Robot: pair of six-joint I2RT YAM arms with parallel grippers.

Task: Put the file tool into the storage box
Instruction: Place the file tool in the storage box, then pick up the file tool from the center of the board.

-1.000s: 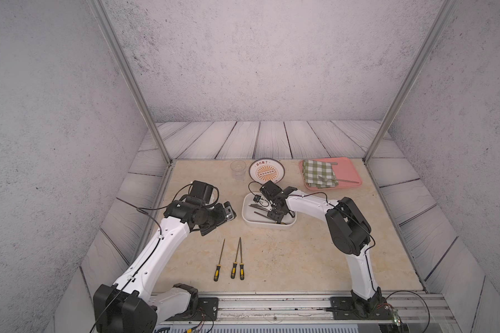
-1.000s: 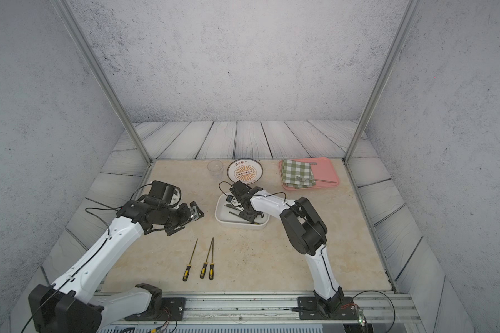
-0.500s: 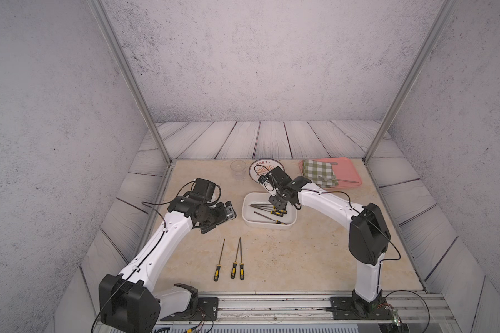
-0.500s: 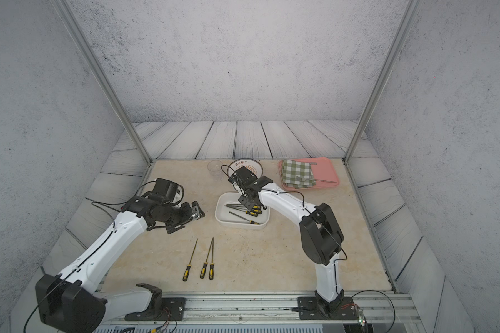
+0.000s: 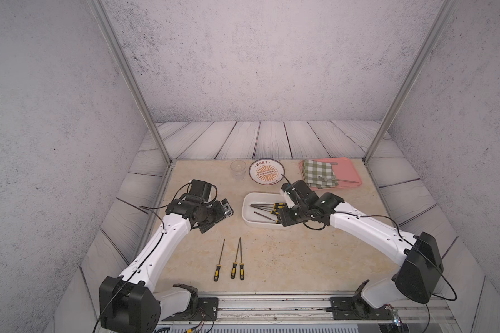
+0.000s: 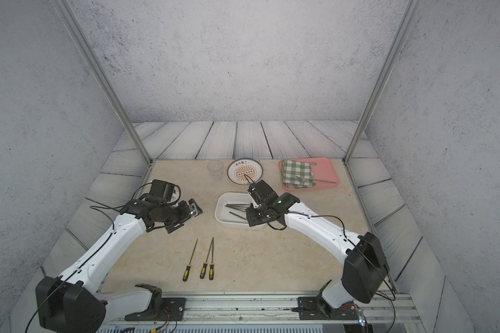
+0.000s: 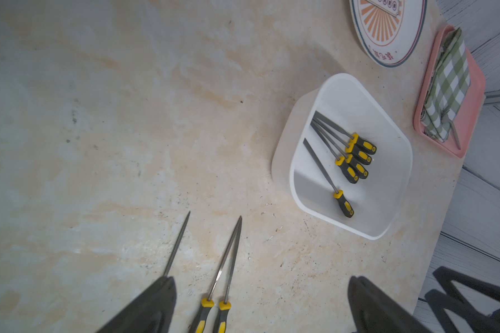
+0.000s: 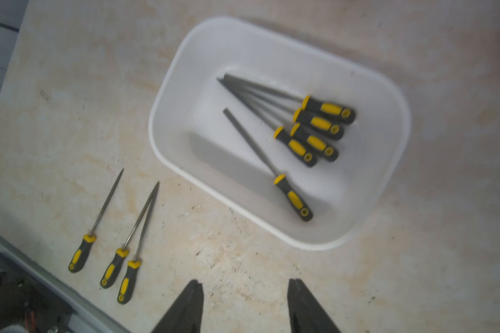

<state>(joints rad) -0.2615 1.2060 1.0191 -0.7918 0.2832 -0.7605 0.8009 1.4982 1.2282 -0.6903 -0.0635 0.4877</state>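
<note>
I am holding my right tool over the near right corner of the storage box, as both top views show. Its two fingers are standing spread, with nothing between them. My left tool is hanging over bare bench to the left of the box, well apart from it. Its fingers are spread wide too and are gripping nothing.

The white box is sitting flat on the bench, just in front of the patterned plate. Five files are lying inside it. Four files are bunched together, with their shafts fanning out from nearly one point. Their black-and-yellow handles are lying side by side toward the box's right end. The fifth file is lying on its own just beside them, on the near side, with its handle also toward the right end.

Three more files are lying outside the box on the bench, near its front edge, with their handles pointing toward my bases. Two of them are meeting at their tips, and the third is lying apart on their left.

At the back of the bench a clear glass is standing beside the plate. To the right, a pink tray is carrying a green checked cloth and a fork.
</note>
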